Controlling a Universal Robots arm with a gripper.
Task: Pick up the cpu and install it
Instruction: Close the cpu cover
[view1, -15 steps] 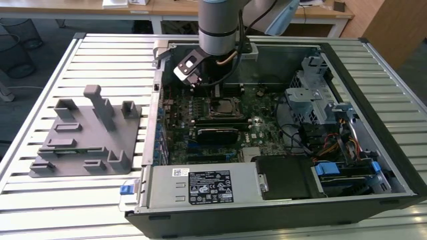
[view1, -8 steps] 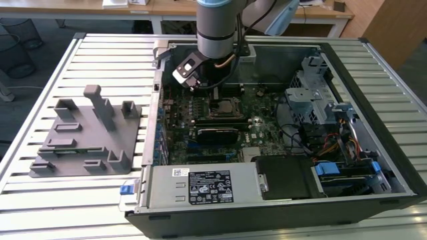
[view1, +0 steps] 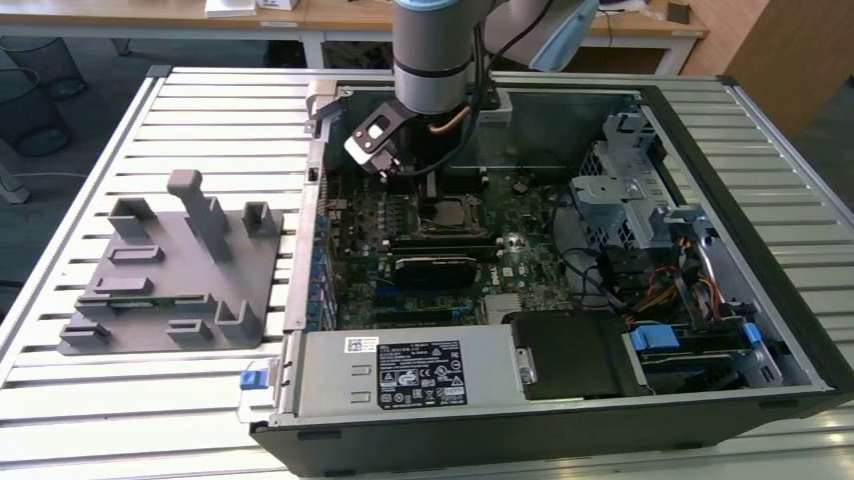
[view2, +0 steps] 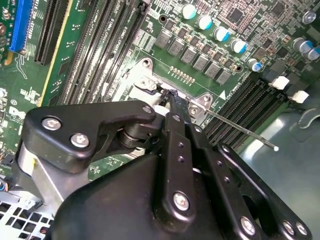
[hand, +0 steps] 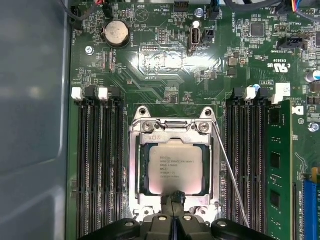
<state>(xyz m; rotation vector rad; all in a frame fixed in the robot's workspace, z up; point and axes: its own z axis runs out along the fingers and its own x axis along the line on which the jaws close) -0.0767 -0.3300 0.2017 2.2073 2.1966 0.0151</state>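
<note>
The cpu (hand: 176, 170), square and so without a long axis, lies flat in the socket frame (hand: 136, 170), pale silver top facing up, sides parallel to the memory slots (hand: 97, 165). In the first wrist view the tool (hand: 175, 199), clenched on nothing, stands at one edge of the chip beside a slanting wire lever (hand: 230, 175). The exterior view adds the arm (view1: 434, 50) at upper centre, reaching into the open computer case (view1: 534, 440), and a grey tray (view1: 147, 290) at the exterior view's left on the surface (view1: 200, 110).
</note>
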